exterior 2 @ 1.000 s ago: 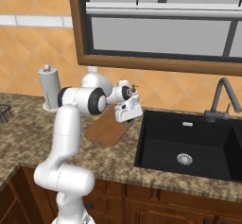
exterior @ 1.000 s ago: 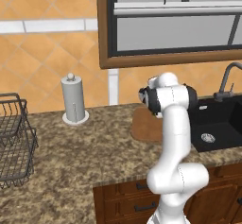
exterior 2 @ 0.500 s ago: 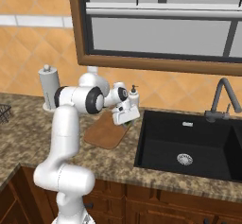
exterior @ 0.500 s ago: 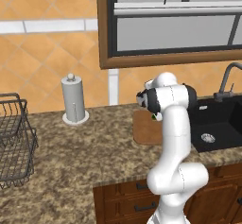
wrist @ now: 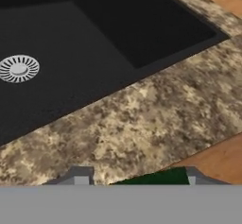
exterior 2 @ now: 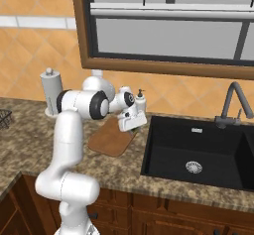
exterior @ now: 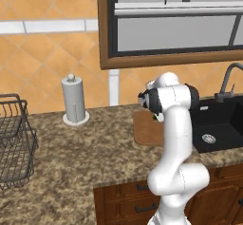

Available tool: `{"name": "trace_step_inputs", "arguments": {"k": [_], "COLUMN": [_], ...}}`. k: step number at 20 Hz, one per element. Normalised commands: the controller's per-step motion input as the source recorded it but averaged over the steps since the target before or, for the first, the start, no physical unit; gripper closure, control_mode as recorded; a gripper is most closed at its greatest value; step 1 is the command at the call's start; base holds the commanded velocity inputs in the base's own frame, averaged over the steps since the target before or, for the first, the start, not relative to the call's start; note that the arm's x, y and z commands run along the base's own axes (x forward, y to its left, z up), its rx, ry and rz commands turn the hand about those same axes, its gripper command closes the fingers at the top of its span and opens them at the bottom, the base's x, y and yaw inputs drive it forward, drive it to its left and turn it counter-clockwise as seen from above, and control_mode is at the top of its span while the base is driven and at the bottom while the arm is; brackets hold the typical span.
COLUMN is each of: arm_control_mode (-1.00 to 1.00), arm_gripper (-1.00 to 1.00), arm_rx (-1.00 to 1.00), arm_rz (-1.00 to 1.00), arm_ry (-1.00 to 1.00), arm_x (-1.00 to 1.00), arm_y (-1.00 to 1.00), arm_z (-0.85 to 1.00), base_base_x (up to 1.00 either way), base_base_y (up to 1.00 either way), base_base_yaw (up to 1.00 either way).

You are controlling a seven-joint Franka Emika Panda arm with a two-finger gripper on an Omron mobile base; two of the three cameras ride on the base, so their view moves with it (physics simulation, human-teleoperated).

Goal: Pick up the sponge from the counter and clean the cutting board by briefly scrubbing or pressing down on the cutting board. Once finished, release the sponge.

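My hand [exterior 2: 130, 126] hangs low over the near-sink edge of the cutting board [exterior 2: 110, 139], wrist bent, fingers pointing down toward the desk [exterior 2: 30, 145]. Looking along my fingers, the sponge [wrist: 158, 177] sits as a dark green strip right between my two fingertips [wrist: 80, 176], so I'm clamped on it. Just past it I see speckled granite, and off to one side a slice of the reddish board [wrist: 215, 161]. Beyond the granite strip lies the black sink [wrist: 94, 34], its round drain [wrist: 19, 68] bright against the basin. From the left base view, my forearm covers most of the action, though a sliver of green [exterior: 157, 118] peeks out beside the board [exterior: 147, 128]. A paper towel roll [exterior: 74, 100] stands upright against the tiled wall, well apart from the board, and a wire rack [exterior: 14, 148] sits at the far left. A soap bottle [exterior 2: 141, 101] stands behind my hand, by the sink's corner.
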Motion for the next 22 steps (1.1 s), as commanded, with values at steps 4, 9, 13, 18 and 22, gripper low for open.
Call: {"name": "trace_step_inputs", "arguments": {"k": [4, 9, 13, 18, 22], "arm_control_mode": [-1.0, -1.0, -1.0, -1.0, -1.0], "arm_gripper": [1.0, -1.0, -1.0, -1.0, -1.0], "arm_rx": [0.0, 0.0, -0.08, -0.06, -0.01], "arm_rz": [0.02, 0.05, 0.11, 0.16, 0.16], "arm_ry": [-0.47, -0.56, -0.1, -0.01, 0.0], "arm_x": [-1.0, -1.0, -0.82, -0.66, -0.13], "arm_y": [0.06, 0.46, 1.0, 1.0, 1.0], "arm_z": [0.23, 0.61, -0.15, -0.31, 0.0], "base_base_x": [0.0, 0.0, 0.0, 0.0, 0.0], "base_base_y": [0.0, 0.0, 0.0, 0.0, 0.0], "base_base_yaw": [0.0, 0.0, 0.0, 0.0, 0.0]}}
